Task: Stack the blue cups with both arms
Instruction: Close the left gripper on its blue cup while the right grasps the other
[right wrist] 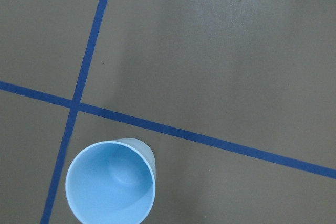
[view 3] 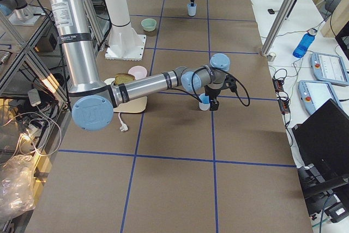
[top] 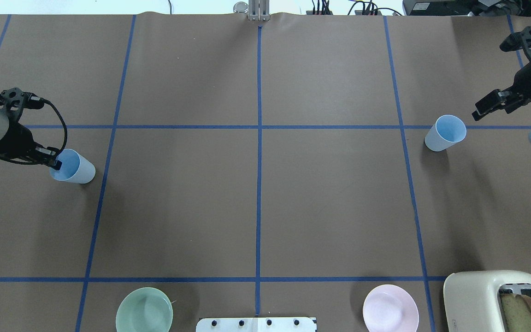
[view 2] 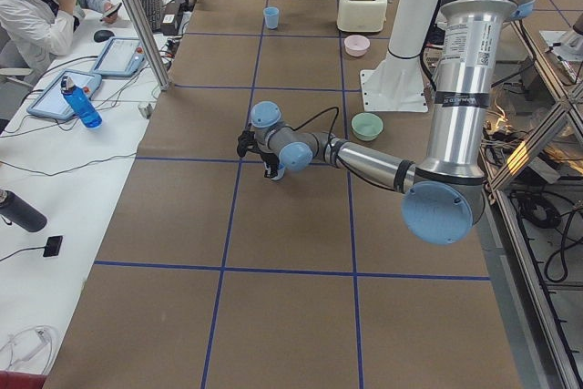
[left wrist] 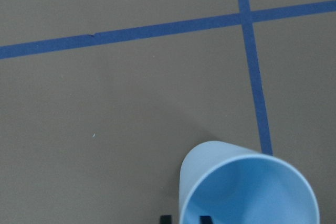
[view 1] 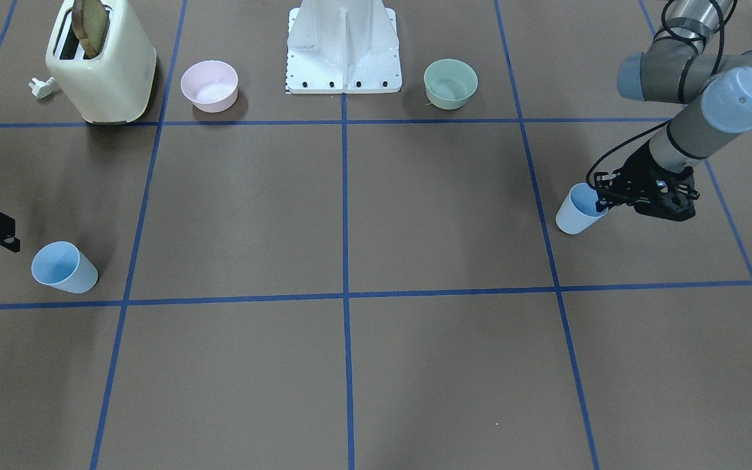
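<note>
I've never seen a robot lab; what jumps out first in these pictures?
At opposite ends of the brown, blue-taped table, the left claw straddles the rim of one light-blue cup while the right claw hangs near the second cup without touching it. At the robot's right, a cream toaster holds a slice of bread.

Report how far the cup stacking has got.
Done: nothing is stacked; the left blue cup and the right blue cup stand at opposite ends of the table. In hand: the left gripper straddles the left blue cup's rim, and the right gripper hovers near the right blue cup without touching it. Left: grasp both, lift them, nest one in the other.
</note>
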Tool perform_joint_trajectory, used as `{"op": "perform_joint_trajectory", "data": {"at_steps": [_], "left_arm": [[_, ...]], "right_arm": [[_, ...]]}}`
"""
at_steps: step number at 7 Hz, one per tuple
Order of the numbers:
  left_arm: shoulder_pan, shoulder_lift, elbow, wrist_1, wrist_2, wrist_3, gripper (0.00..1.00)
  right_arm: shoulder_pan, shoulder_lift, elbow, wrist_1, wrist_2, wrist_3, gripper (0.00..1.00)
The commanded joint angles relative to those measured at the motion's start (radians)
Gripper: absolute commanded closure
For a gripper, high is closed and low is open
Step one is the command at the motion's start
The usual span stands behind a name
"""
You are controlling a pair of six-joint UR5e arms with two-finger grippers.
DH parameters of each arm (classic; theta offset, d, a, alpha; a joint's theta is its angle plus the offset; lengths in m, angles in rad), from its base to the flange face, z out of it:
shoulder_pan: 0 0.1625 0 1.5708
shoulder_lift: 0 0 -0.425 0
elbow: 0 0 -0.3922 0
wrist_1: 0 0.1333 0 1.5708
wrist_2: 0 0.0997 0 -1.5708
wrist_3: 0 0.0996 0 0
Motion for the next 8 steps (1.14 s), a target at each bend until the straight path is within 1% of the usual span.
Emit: {"op": "perform_joint_trajectory", "data": {"at_steps": [1, 2, 3, 4, 5, 6, 7, 8], "left_arm": [[0.0, -0.004, -0.011, 0.004, -0.006, -0.002, 1.0], [-0.001, -0.042, -0.015, 0.015, -0.02, -0.07, 1.0], [-0.001, -0.075, -0.026, 0.019, -0.034, -0.143, 1.0], [-0.001, -0.106, -0.082, 0.107, -0.034, -0.181, 1.0], [0.0, -0.197, -0.13, 0.29, -0.031, -0.189, 1.0], [0.002, -0.299, -0.137, 0.42, -0.031, -0.192, 1.0], [0.035, -0.35, -0.132, 0.455, -0.025, -0.266, 1.0], [0.089, -0.387, -0.124, 0.455, -0.019, -0.341, 1.0]], "right_arm": [[-0.002, 0.036, -0.045, 0.0, 0.001, 0.0, 0.06], [-0.012, 0.036, -0.053, 0.0, 0.0, 0.002, 0.1], [-0.017, 0.038, -0.054, 0.0, 0.0, 0.0, 0.1], [-0.027, 0.038, -0.054, 0.0, -0.003, 0.002, 0.16], [-0.038, 0.052, -0.065, 0.0, -0.011, 0.002, 0.17], [-0.055, 0.068, -0.089, 0.0, -0.038, 0.002, 0.17], [-0.061, 0.072, -0.093, 0.0, -0.04, 0.002, 0.17], [-0.07, 0.072, -0.097, 0.0, -0.043, 0.002, 0.17]]}}
